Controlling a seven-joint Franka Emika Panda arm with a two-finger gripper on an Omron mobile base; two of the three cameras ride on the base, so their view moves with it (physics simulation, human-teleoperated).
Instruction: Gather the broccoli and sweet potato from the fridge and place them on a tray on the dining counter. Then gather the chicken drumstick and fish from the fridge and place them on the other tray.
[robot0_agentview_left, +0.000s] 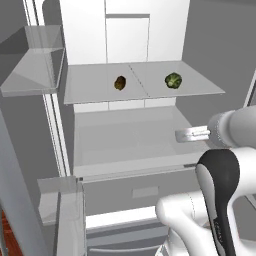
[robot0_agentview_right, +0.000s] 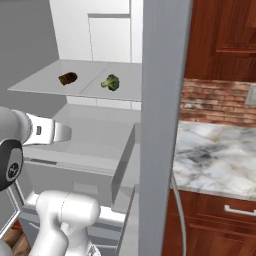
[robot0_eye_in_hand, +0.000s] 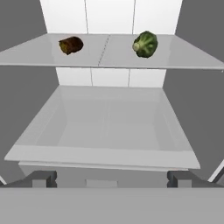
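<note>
a kitchen: open fridge (robot0_agentview_left: 125, 130), marble counter (robot0_agentview_right: 215, 155), brick backsplash (robot0_agentview_right: 215, 102), wooden cabinets (robot0_agentview_right: 222, 35).

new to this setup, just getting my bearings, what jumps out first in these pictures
The open fridge with two small items side by side on its upper shelf: a brown sweet potato on the left and a green broccoli on the right. Below the shelf sits a pale drawer. The white arm's gripper faces in below shelf height, its fingers wide apart, holding nothing.
</note>
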